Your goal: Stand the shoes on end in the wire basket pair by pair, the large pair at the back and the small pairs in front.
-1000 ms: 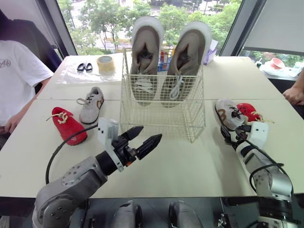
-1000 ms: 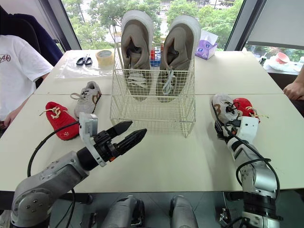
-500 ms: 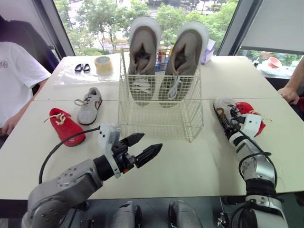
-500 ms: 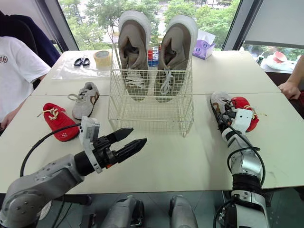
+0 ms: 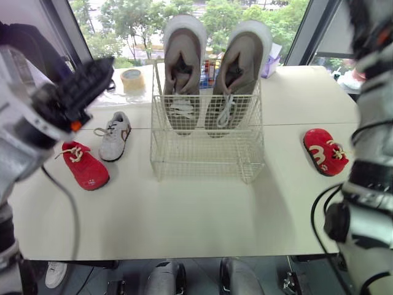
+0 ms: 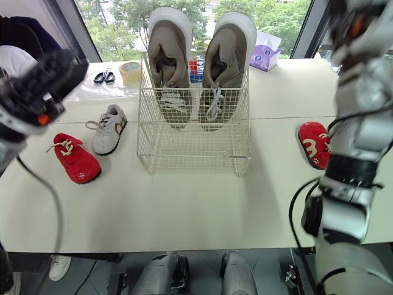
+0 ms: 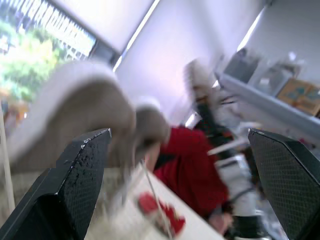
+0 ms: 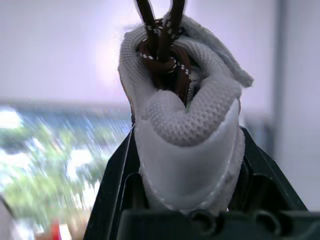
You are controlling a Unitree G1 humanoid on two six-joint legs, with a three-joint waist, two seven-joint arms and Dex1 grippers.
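Right wrist view: right gripper (image 8: 189,135) clamped on a white shoe (image 8: 185,105) with brown laces, one black finger pressed to each side; the shoe hangs clear of the table, with blurred trees behind it; the head views give that arm rising along the right edge.

Left wrist view: left gripper (image 7: 178,132) with jaws spread wide, holding and touching nothing; blurred tan shoes beyond; the head views put it up high at the left, above the table's left part.

Head views, near to far: table (image 5: 202,215); left red shoe (image 5: 84,165) lying flat on the left side; grey shoe (image 5: 116,136) just beyond it, near but apart; right red shoe (image 5: 325,151) lying on the right side, well apart from the basket.

Wire basket (image 5: 207,153) mid-table; in its back part stand the left tan shoe (image 5: 182,67) and right tan shoe (image 5: 241,67), large, side by side on end, toes down, heels above the rim, laces hanging inside the wire.

Farther back: tape roll (image 5: 134,79) and scissors (image 6: 103,76) at far left; purple tissue box (image 6: 264,56) behind the basket, to its right.
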